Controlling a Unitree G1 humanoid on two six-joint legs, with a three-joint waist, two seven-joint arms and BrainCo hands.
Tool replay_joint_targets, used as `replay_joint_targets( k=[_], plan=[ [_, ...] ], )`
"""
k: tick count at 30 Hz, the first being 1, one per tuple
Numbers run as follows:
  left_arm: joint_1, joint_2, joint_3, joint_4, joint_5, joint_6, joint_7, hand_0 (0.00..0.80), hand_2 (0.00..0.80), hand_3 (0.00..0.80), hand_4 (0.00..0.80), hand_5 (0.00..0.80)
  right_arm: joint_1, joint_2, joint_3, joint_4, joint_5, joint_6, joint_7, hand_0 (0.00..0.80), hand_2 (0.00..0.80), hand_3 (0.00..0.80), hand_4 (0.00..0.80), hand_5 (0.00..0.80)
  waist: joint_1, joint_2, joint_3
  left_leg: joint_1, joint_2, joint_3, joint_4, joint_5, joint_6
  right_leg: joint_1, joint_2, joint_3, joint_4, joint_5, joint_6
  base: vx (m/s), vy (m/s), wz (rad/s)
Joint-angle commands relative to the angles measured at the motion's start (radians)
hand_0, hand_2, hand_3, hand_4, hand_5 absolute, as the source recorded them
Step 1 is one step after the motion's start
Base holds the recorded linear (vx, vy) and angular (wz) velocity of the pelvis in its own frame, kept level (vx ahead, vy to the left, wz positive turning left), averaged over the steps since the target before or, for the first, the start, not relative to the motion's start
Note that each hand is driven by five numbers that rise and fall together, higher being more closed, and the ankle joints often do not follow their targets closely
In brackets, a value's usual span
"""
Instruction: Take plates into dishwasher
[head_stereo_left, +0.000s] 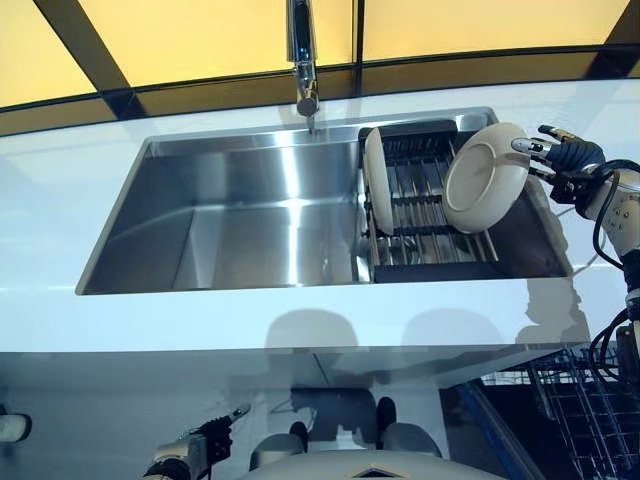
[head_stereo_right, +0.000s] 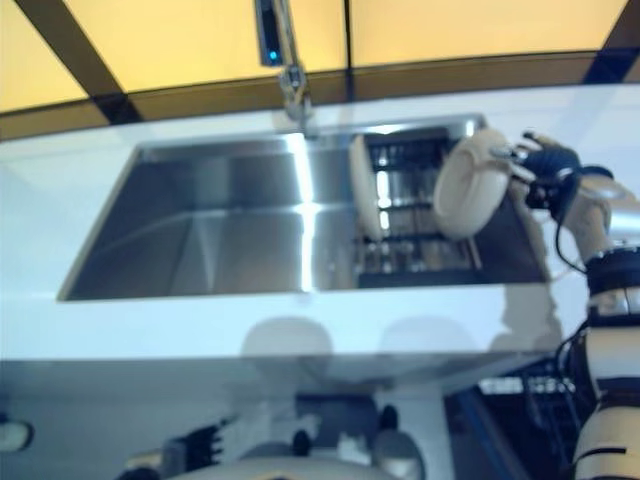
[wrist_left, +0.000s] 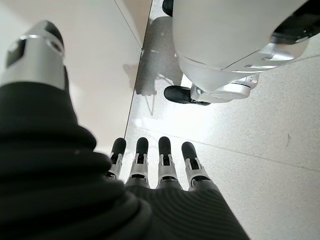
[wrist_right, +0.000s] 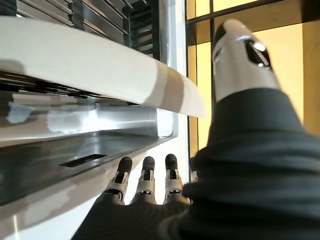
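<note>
Two cream plates stand on edge in a dark dish rack (head_stereo_left: 420, 232) at the right end of the sink. One plate (head_stereo_left: 377, 180) stands upright at the rack's left side. The other plate (head_stereo_left: 485, 178) leans tilted at the rack's right side. My right hand (head_stereo_left: 568, 160) is at this plate's right rim, with straight fingers and the thumb spread. In the right wrist view the plate's rim (wrist_right: 90, 65) lies between the thumb and the fingers (wrist_right: 145, 182), and neither closes on it. My left hand (head_stereo_left: 197, 448) hangs low below the counter, open and empty, and it also shows in the left wrist view (wrist_left: 150, 165).
The steel sink (head_stereo_left: 230, 220) is set in a white counter (head_stereo_left: 300, 325), with a faucet (head_stereo_left: 303, 60) at the back. A wire dishwasher basket (head_stereo_left: 580, 400) shows below the counter at the lower right.
</note>
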Motion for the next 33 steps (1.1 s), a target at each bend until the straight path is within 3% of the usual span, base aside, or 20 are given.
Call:
replay_joint_targets(
  k=[1,21,22,23,24,25,33],
  plan=[
    [-0.037,0.052,-0.058,0.015,-0.035,0.002,0.017,0.000,0.000,0.000,0.000,0.000,-0.052,0.023,0.025,0.022,-0.009,-0.037,0.012,0.000,0.000,0.000,0.000,0.000,0.017,-0.087,0.007,-0.047,-0.026,0.051,0.058,-0.027,0.014,0.019,-0.038,0.011,0.032,-0.058,0.040,0.000,0.000,0.00],
    [-0.049,0.049,-0.057,0.024,-0.041,0.009,0.009,0.000,0.000,0.000,0.000,0.000,-0.054,0.072,0.047,0.051,-0.044,-0.005,0.081,0.000,0.000,0.000,0.000,0.000,0.024,-0.086,0.010,-0.047,-0.027,0.052,0.057,-0.022,0.013,0.027,-0.037,0.010,0.026,-0.058,0.038,0.000,0.000,0.00],
    [-0.050,0.048,-0.057,0.024,-0.042,0.010,0.010,0.000,0.000,0.000,0.000,0.000,-0.058,0.072,0.050,0.055,-0.050,-0.004,0.085,0.122,0.122,0.122,0.122,0.122,0.026,-0.087,0.010,-0.047,-0.027,0.051,0.058,-0.022,0.012,0.028,-0.037,0.009,0.026,-0.058,0.038,0.000,0.000,0.00],
    [-0.049,0.048,-0.056,0.024,-0.042,0.009,0.010,0.000,0.000,0.000,0.000,0.000,-0.059,0.072,0.053,0.056,-0.068,-0.004,0.084,0.518,0.518,0.518,0.518,0.518,0.027,-0.087,0.008,-0.047,-0.027,0.050,0.059,-0.022,0.012,0.030,-0.037,0.009,0.026,-0.059,0.038,0.000,0.000,0.00],
    [-0.048,0.048,-0.056,0.024,-0.042,0.009,0.010,0.000,0.000,0.000,0.000,0.000,-0.059,0.072,0.053,0.058,-0.073,-0.006,0.084,0.731,0.731,0.731,0.731,0.731,0.027,-0.088,0.008,-0.046,-0.026,0.050,0.059,-0.022,0.012,0.030,-0.037,0.008,0.026,-0.059,0.038,0.000,0.000,0.00],
    [-0.048,0.048,-0.056,0.024,-0.042,0.009,0.012,0.000,0.000,0.000,0.000,0.000,-0.063,0.068,0.059,0.066,-0.098,-0.017,0.084,0.800,0.800,0.800,0.800,0.800,0.030,-0.089,0.006,-0.046,-0.026,0.050,0.058,-0.021,0.012,0.032,-0.037,0.008,0.025,-0.059,0.038,0.000,0.000,0.00],
    [-0.048,0.047,-0.059,0.019,-0.049,0.013,0.018,0.000,0.000,0.000,0.000,0.000,-0.087,0.042,0.084,0.061,-0.170,-0.047,0.035,0.800,0.800,0.800,0.800,0.800,0.033,-0.095,0.004,-0.039,-0.023,0.048,0.054,-0.020,0.012,0.040,-0.034,0.006,0.022,-0.059,0.038,0.000,0.000,0.00]
  ],
)
